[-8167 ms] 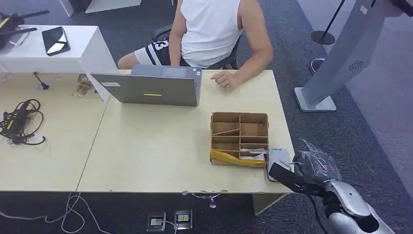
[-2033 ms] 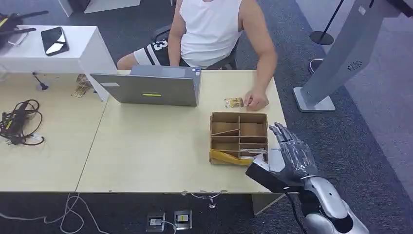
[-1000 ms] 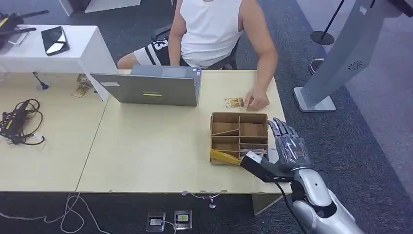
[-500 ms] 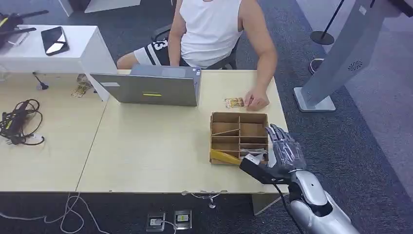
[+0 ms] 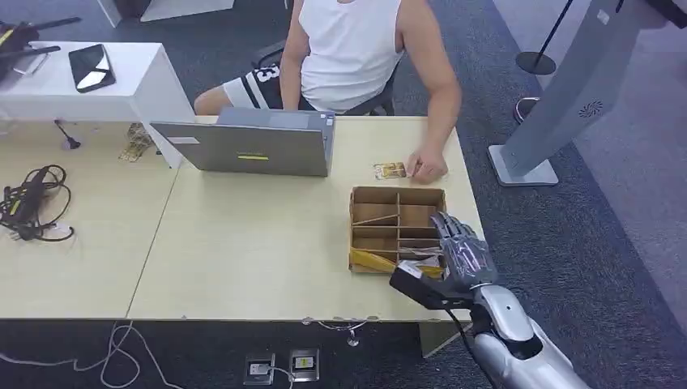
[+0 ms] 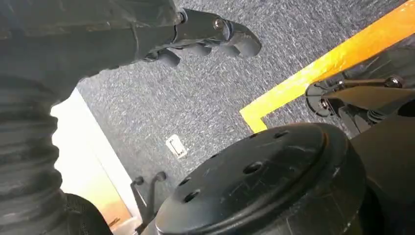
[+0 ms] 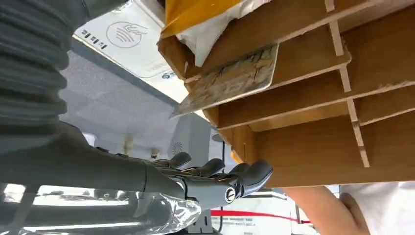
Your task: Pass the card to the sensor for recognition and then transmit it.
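Since the earlier frames, the right hand [image 5: 455, 251] has been brought leftward from the table's right edge and is now held over the right side of the cardboard organizer [image 5: 397, 229], lower right of centre; its fingers are spread and nothing is gripped. A card [image 7: 230, 81] is seen lying tilted in a compartment in the right wrist view. Another card [image 5: 390, 171] lies above the organizer beside a person's hand [image 5: 427, 167]. The left hand's [image 6: 195, 36] fingers appear nearly straight, nothing held.

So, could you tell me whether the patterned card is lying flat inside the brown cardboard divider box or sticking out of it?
Sticking out: the patterned card juts past the cardboard box's edge, unheld by the right hand.
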